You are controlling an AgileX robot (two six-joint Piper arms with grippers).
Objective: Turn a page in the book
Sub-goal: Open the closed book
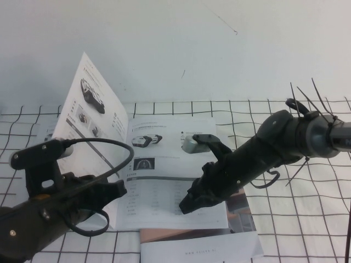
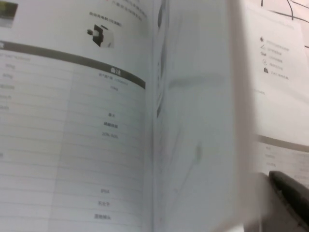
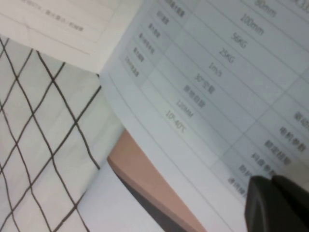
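Right now the book (image 1: pixel 181 175) lies open on the gridded table (image 1: pixel 296 219), and the page (image 1: pixel 90 118) with the black low vehicle stands lifted, leaning toward my left side, its lower edge hidden behind my left arm. My left gripper (image 1: pixel 112 193) sits at the near left of the book, against the bottom of that raised sheet; whether its jaws are pinching the paper or parted I cannot tell, since the left wrist view shows only the sheet edge-on, the flat printed page and one dark fingertip (image 2: pixel 289 193). My right gripper (image 1: pixel 189 204) rests low over the flat right-hand page, on its grey-barred table; the right wrist view shows its fingertips (image 3: pixel 275 203) close together, nothing between them.
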